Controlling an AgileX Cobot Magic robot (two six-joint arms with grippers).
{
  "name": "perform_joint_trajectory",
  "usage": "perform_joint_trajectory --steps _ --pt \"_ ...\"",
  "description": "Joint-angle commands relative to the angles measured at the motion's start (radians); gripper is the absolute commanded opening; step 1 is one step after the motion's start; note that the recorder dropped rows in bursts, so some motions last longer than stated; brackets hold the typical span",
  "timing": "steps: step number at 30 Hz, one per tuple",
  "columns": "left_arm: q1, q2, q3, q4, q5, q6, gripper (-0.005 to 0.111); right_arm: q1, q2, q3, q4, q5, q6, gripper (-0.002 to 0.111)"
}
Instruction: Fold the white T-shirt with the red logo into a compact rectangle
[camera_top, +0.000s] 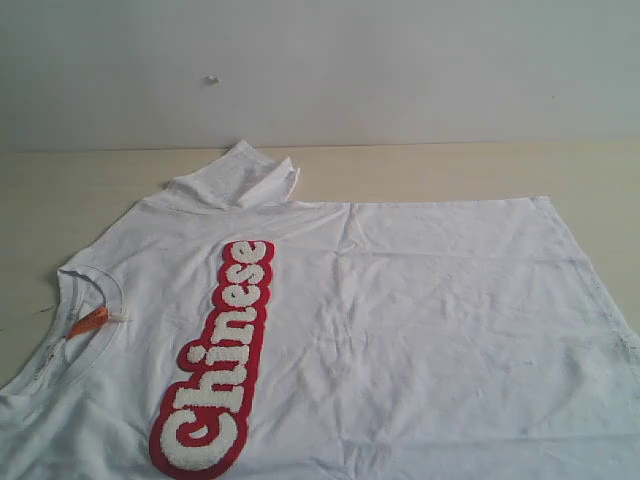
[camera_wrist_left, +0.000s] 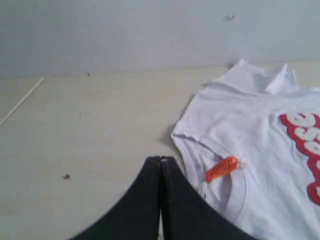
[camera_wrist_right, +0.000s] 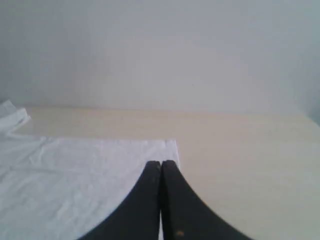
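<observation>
The white T-shirt (camera_top: 400, 330) lies spread flat on the table, collar to the left and hem to the right. Its red logo (camera_top: 215, 360) runs as a strip across the chest, and the orange tag (camera_top: 88, 322) shows inside the collar. The far sleeve (camera_top: 245, 175) is bunched and partly folded up. In the left wrist view my left gripper (camera_wrist_left: 161, 159) is shut and empty, just beside the collar (camera_wrist_left: 200, 165) and the orange tag (camera_wrist_left: 222, 168). My right gripper (camera_wrist_right: 161, 163) is shut and empty over the hem corner (camera_wrist_right: 167, 147). Neither gripper shows in the exterior view.
The light wooden table (camera_top: 60, 190) runs back to a plain pale wall (camera_top: 400, 60). Bare table lies left of the collar (camera_wrist_left: 90, 130) and beyond the hem (camera_wrist_right: 250, 165). A small dark speck (camera_wrist_left: 66, 176) sits on the table.
</observation>
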Motion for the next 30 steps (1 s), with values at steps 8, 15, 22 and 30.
perform_joint_trajectory --steps 8,15,22,30 --pt "0.002 -0.006 0.003 0.001 -0.49 -0.094 0.0 0.002 -0.007 0.005 0.021 -0.338 0.014 0.0" --pt "0.002 -0.006 -0.01 0.062 -0.732 -0.626 0.0 0.002 -0.007 0.005 0.024 -0.626 0.236 0.0" --pt "0.002 0.17 -0.355 0.41 -0.658 -0.851 0.0 0.002 -0.007 -0.238 0.017 -0.601 0.396 0.0" --pt "0.002 0.524 -0.685 0.932 -0.531 -1.203 0.0 0.002 0.188 -0.573 0.013 -0.25 0.166 0.0"
